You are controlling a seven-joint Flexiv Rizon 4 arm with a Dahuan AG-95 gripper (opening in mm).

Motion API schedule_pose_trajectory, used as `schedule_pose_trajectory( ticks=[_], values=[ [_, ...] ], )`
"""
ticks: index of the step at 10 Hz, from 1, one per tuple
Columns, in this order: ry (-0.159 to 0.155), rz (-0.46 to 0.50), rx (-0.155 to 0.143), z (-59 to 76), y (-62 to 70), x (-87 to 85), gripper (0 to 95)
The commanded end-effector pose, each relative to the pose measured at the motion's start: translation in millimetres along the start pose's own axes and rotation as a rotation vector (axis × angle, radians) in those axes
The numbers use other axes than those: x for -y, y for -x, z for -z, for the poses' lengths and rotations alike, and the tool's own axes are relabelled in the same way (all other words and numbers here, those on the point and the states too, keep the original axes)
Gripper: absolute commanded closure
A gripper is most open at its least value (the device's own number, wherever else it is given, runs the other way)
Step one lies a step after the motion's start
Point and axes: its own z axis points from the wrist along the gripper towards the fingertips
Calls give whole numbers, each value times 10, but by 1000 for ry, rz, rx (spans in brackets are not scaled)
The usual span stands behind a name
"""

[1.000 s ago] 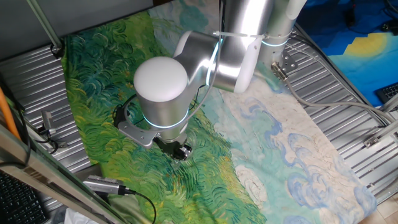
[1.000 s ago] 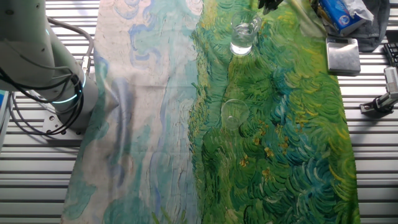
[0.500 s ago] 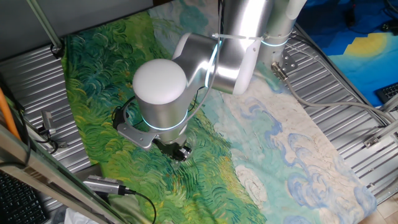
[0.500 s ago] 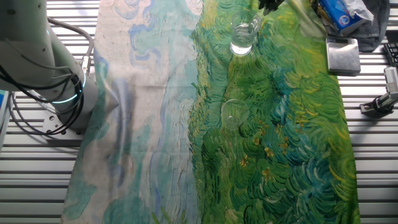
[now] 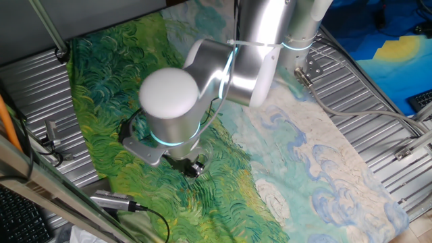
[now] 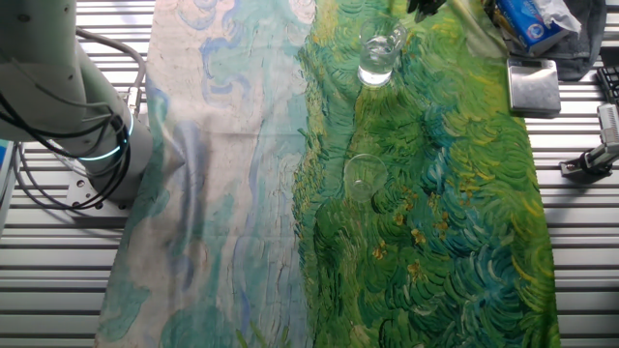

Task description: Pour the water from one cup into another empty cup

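Note:
In the other fixed view a small clear glass cup [image 6: 377,53] with water glinting in its bottom stands upright near the top of the painted cloth. A second clear cup [image 6: 365,177], empty, stands nearer the middle. Only a dark tip of my gripper [image 6: 420,7] shows at the top edge, just up and right of the water cup and apart from it. In the one fixed view a clear cup shows partly beside the gripper [image 5: 193,167], which shows as a dark part low over the green cloth. Its jaws are hidden.
A silver box [image 6: 534,85] and a blue packet [image 6: 527,19] lie at the cloth's top right. A metal clamp [image 6: 592,159] sits on the slatted table at the right. The robot base [image 6: 92,145] is at the left. A grey cylinder with cable [image 5: 111,200] lies at the front left.
The arm's wrist has shifted slightly left and down in the one fixed view. The gripper tip still shows the same at the other view's top edge. Both cups stay put.

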Motion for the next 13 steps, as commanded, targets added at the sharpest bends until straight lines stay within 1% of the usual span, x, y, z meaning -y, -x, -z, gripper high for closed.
schedule_pose_trajectory(
  ticks=[1,2,4,5,10,13],
  values=[
    [-1,1,9,-15,19,-13,760],
    [-1,7,8,-23,23,-16,760],
    [-1,27,14,-100,21,-16,760],
    [2,33,17,-136,20,-17,570],
    [-1,54,18,-242,-10,-29,570],
    [-4,63,19,-279,-46,-38,570]
  ],
)
